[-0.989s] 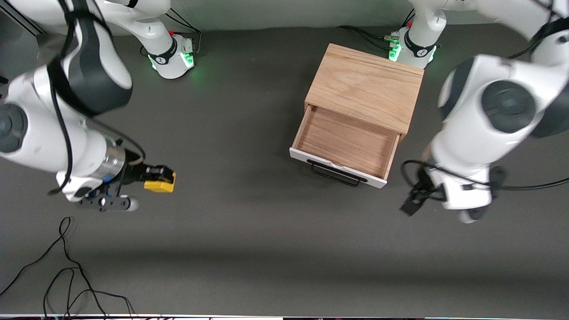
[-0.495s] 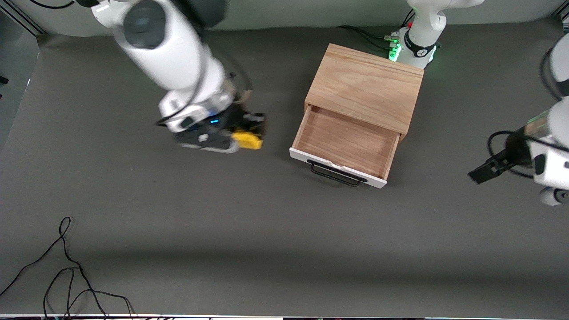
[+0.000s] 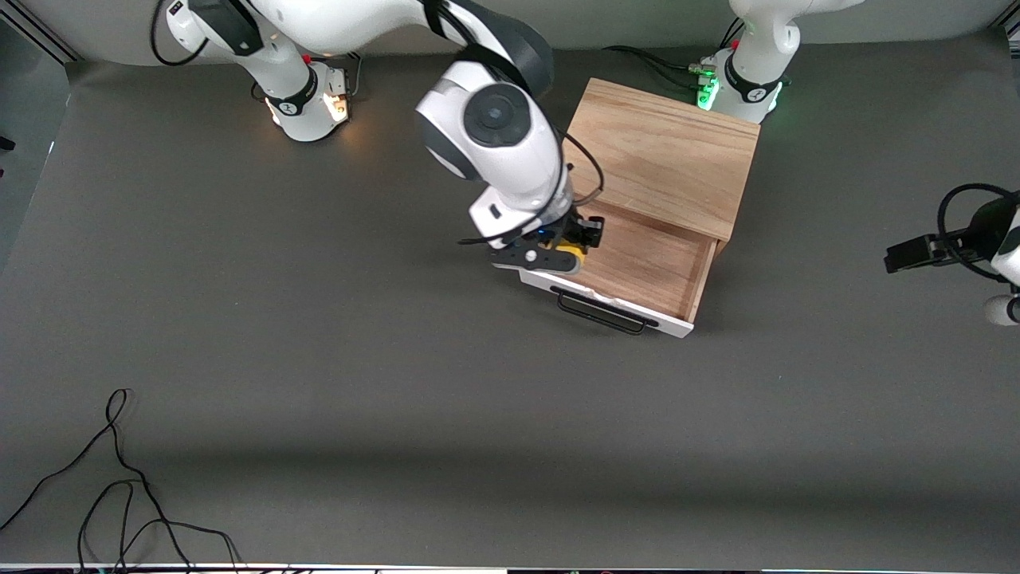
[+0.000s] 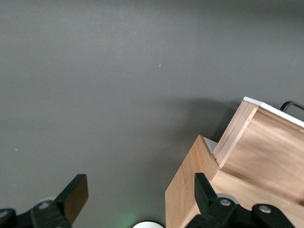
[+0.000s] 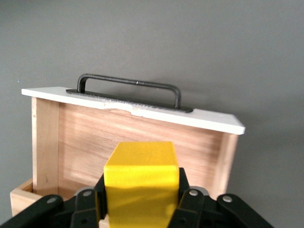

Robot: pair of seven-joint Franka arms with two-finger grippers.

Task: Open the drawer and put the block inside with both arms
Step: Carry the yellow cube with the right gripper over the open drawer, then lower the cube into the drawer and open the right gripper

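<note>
The light oak box stands near the left arm's base. Its drawer is pulled out toward the front camera, with a white front panel and black wire handle. My right gripper is shut on the yellow block and holds it over the open drawer, at the end toward the right arm. In the right wrist view the block sits between my fingers above the drawer floor. My left gripper is open and empty, off at the left arm's end of the table; its wrist view shows the box.
Loose black cables lie on the dark table mat near the front camera at the right arm's end. The two arm bases stand along the edge farthest from the front camera.
My right gripper has carried the yellow block from the right arm's end of the table to over the open drawer. My left arm has drawn away from the drawer toward its own table end.
</note>
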